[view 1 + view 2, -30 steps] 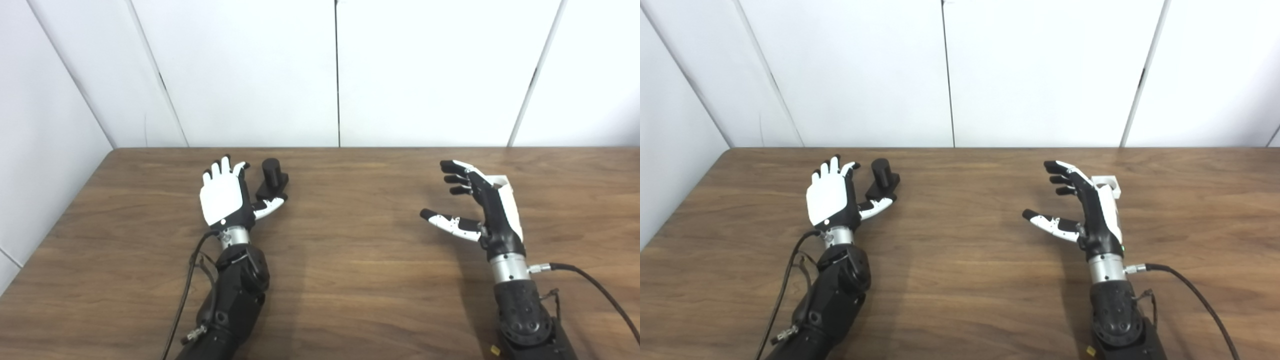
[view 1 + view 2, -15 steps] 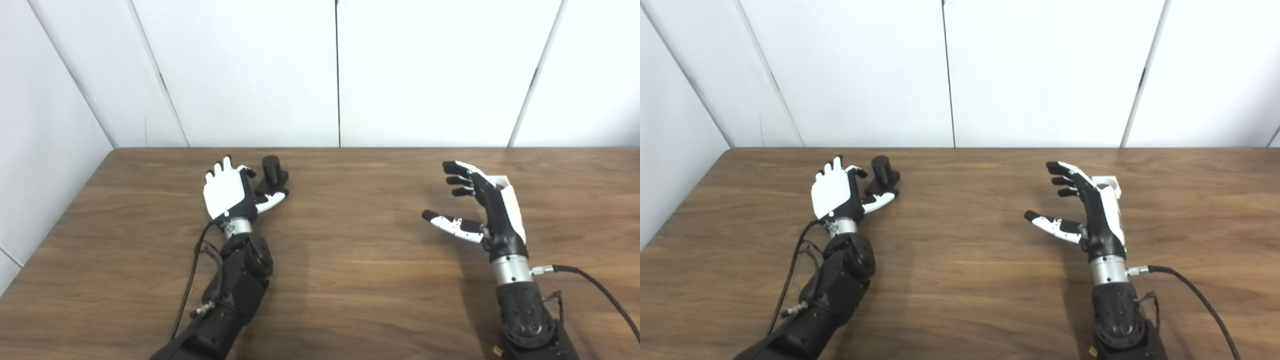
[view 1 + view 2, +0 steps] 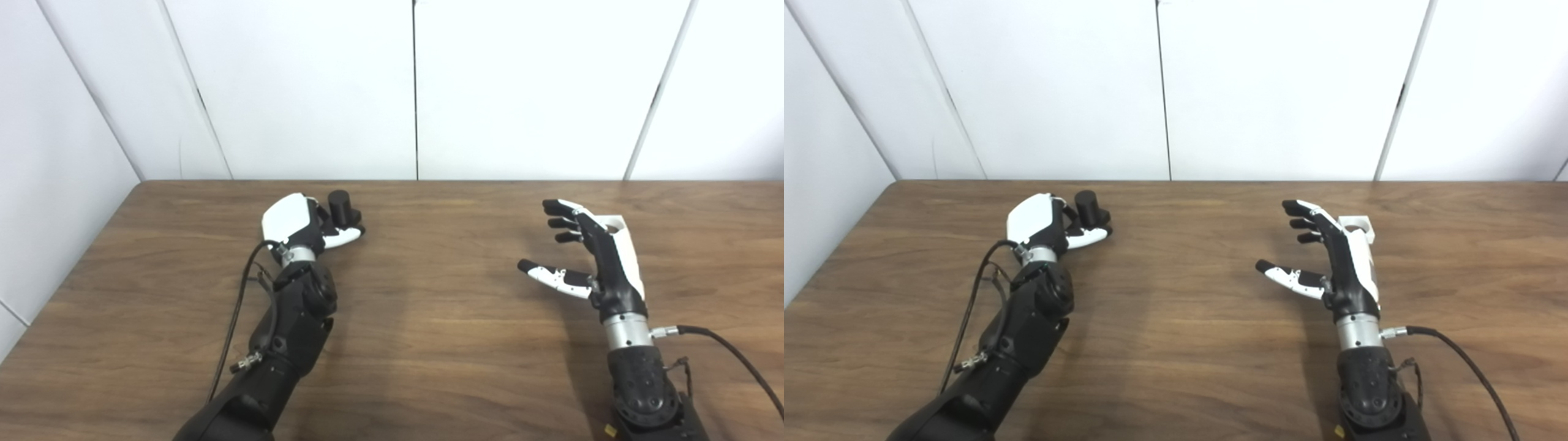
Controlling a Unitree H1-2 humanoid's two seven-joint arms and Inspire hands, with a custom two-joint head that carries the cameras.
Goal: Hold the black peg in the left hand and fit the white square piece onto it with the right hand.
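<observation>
Curling around the black peg, the left hand has its thumb lying along the near side of the peg's base while the fingers wrap over the far side, mostly hidden behind the white back of the hand; whether they grip firmly yet cannot be told. The peg stands upright on the wooden table, its round top poking up just beyond the knuckles.

The right hand hangs released, fingers spread and thumb held apart, grasping nothing. The white square piece sits on the table just behind those fingers, on the back-of-hand side, not between fingers and thumb.

To do this grasp well, the left fingers should probably close low on the base, leaving the round shaft clear above them so the piece can slide on. The grip should likely settle squarely before lifting, or the peg may tilt between thumb and fingers.
</observation>
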